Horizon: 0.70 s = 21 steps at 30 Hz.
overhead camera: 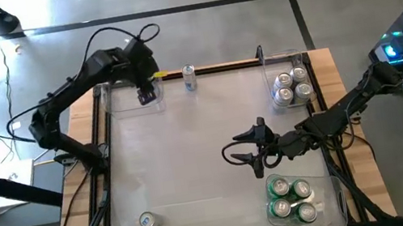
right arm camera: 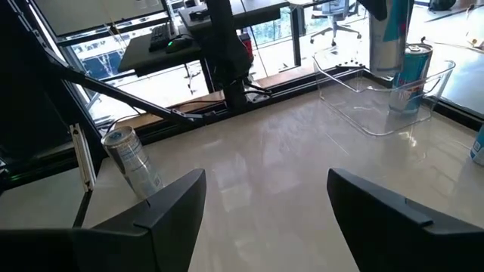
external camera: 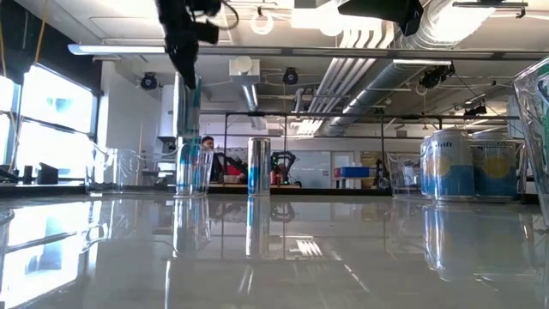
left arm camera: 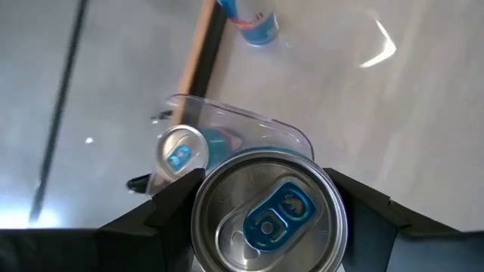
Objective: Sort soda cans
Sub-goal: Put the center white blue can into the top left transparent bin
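My left gripper [overhead camera: 147,92] hangs over a clear bin [overhead camera: 122,103] at the table's far left corner, shut on a blue soda can [left arm camera: 268,223] with a silver top and blue tab. Another blue can [left arm camera: 181,153] stands in that bin below it. A third blue can [overhead camera: 190,76] stands on the table by the far edge. A silver can [overhead camera: 147,220] stands near the front left. My right gripper [overhead camera: 253,152] waits open above the table's right half, nothing between its fingers [right arm camera: 174,204]. My left gripper pinches the blue can between its two fingers [left arm camera: 162,215], one on each side of the can's upper wall [left arm camera: 200,215] just under the rim. The fingers come from above, pointing steeply down. The can hangs upright [external camera: 187,107], lifted clear above the bin.
A clear bin with several silver-white cans [overhead camera: 291,85] stands at the far right, and another with several green cans [overhead camera: 291,196] at the near right. A dark rail [overhead camera: 218,66] runs along the far edge. Bare tabletop lies in the middle and left.
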Each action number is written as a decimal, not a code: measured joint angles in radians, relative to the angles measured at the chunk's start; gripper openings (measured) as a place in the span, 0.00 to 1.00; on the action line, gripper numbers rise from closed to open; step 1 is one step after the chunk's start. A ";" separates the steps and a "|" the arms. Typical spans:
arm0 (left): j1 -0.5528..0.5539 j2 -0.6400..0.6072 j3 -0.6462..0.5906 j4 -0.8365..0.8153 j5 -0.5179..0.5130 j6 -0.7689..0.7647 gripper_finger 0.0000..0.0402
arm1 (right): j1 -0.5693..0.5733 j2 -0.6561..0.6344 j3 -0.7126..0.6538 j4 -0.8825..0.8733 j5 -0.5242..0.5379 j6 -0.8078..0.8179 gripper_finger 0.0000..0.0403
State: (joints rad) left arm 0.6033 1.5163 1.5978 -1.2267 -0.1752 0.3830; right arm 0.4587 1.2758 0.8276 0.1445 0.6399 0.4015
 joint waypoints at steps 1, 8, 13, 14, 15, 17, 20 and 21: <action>0.013 0.013 0.000 0.000 0.020 0.014 0.56 | 0.000 0.000 0.000 -0.003 0.000 0.000 0.68; 0.061 0.106 0.000 -0.013 0.128 0.163 0.56 | 0.000 0.000 0.000 -0.013 0.000 -0.001 0.68; 0.071 0.169 0.000 -0.044 0.130 0.268 0.56 | 0.000 0.000 0.000 -0.013 0.000 0.000 0.68; 0.072 0.183 0.000 -0.049 0.129 0.286 0.56 | 0.000 0.000 0.000 -0.013 0.000 0.000 0.68; 0.072 0.195 0.000 -0.050 0.128 0.303 0.56 | 0.000 0.000 0.000 -0.013 0.000 0.000 0.68; 0.071 0.217 0.000 -0.049 0.127 0.332 0.56 | 0.000 0.000 0.000 -0.013 0.000 0.001 0.68; 0.071 0.246 0.000 -0.050 0.128 0.363 0.56 | 0.000 0.000 0.000 -0.013 0.000 0.001 0.68; 0.071 0.256 0.000 -0.048 0.129 0.369 0.56 | 0.000 0.000 0.000 -0.013 0.000 0.001 0.68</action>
State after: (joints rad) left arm 0.6743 1.7722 1.5982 -1.2752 -0.0465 0.7516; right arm 0.4587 1.2758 0.8276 0.1313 0.6399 0.4020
